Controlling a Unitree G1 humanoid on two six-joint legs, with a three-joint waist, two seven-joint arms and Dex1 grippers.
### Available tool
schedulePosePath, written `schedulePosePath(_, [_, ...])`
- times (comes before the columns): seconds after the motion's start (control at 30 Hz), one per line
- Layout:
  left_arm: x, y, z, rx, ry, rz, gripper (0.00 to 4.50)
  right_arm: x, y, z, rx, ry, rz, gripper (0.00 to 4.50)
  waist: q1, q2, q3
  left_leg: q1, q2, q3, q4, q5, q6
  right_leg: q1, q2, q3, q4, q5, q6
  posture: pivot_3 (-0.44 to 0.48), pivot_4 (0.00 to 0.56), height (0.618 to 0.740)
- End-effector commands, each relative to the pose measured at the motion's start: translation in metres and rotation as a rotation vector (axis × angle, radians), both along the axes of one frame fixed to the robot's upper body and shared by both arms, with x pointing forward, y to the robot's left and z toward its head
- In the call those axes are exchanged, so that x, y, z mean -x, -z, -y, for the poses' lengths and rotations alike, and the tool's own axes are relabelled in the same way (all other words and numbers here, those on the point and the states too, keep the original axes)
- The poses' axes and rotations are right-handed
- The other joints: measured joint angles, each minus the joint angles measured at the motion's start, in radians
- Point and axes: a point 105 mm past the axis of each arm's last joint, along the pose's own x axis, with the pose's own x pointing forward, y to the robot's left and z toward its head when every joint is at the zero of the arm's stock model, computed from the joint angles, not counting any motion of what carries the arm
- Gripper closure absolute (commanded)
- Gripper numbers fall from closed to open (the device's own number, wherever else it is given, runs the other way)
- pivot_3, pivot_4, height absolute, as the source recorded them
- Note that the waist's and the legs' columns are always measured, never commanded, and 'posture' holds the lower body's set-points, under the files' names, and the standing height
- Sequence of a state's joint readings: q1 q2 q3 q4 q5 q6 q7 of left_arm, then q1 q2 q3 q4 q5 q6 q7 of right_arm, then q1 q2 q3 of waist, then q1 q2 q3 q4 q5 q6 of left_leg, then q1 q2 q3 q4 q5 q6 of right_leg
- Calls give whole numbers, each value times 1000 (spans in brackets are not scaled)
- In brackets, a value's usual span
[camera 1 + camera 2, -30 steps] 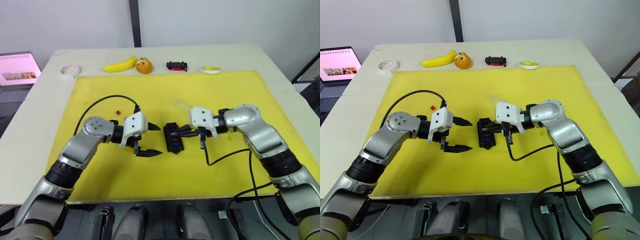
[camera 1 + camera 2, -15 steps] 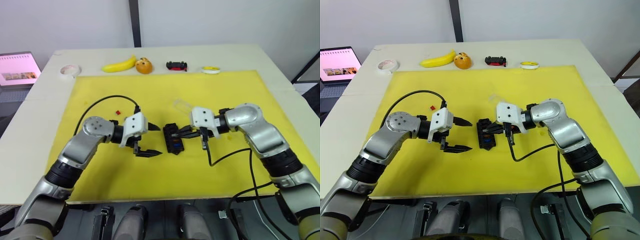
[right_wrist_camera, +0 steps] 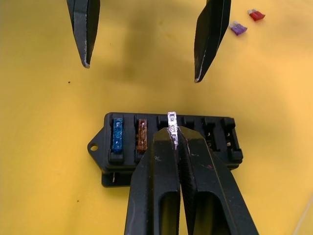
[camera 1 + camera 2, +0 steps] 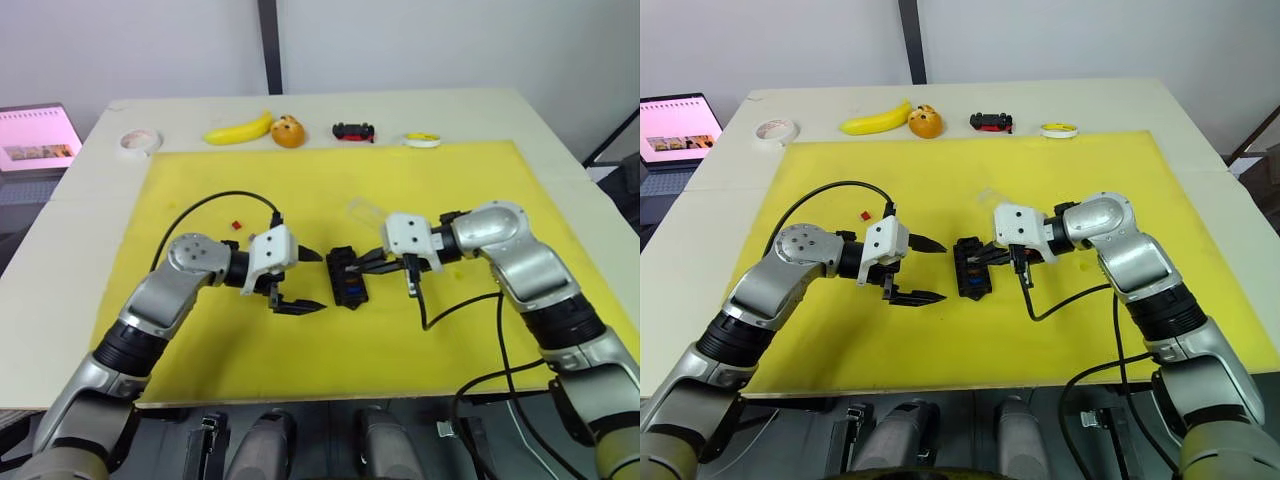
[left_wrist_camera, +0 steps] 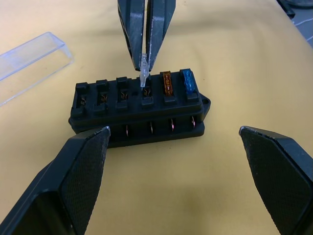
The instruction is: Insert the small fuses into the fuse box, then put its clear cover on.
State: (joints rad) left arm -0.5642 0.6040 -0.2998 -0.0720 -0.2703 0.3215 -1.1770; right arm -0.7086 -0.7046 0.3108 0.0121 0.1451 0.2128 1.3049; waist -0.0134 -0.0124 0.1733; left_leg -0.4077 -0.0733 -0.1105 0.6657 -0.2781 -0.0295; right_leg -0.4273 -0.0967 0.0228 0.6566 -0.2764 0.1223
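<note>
Right gripper (image 3: 174, 134) pinching grey fuse (image 5: 144, 76) over fuse box (image 5: 139, 110) slot, left gripper (image 4: 300, 281) spread wide beside.

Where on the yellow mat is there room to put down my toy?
The yellow mat is bare along its far edge near the banana, and along its near edge. The middle is crowded: the left gripper, fuse box, right gripper and clear cover sit together.
</note>
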Motion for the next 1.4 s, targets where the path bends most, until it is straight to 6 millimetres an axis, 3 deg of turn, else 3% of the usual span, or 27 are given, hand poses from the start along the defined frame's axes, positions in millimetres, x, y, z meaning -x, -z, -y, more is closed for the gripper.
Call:
schedulePosePath(0.03, [1, -12, 3, 20, 18, 53, 43, -1, -8, -4, -3, -20, 39, 4500, 0, 0, 0, 0, 0, 0, 0, 0, 0, 0, 0, 0, 0, 0, 0, 0, 150, 740])
schedulePosePath(1.4, [0, -13, 5, 24, 18, 60, 43, -5, -1, -7, 24, -38, 39, 4500, -1, 0, 0, 0, 0, 0, 1, 0, 0, 0, 0, 0, 2, 0, 0, 0, 150, 740])
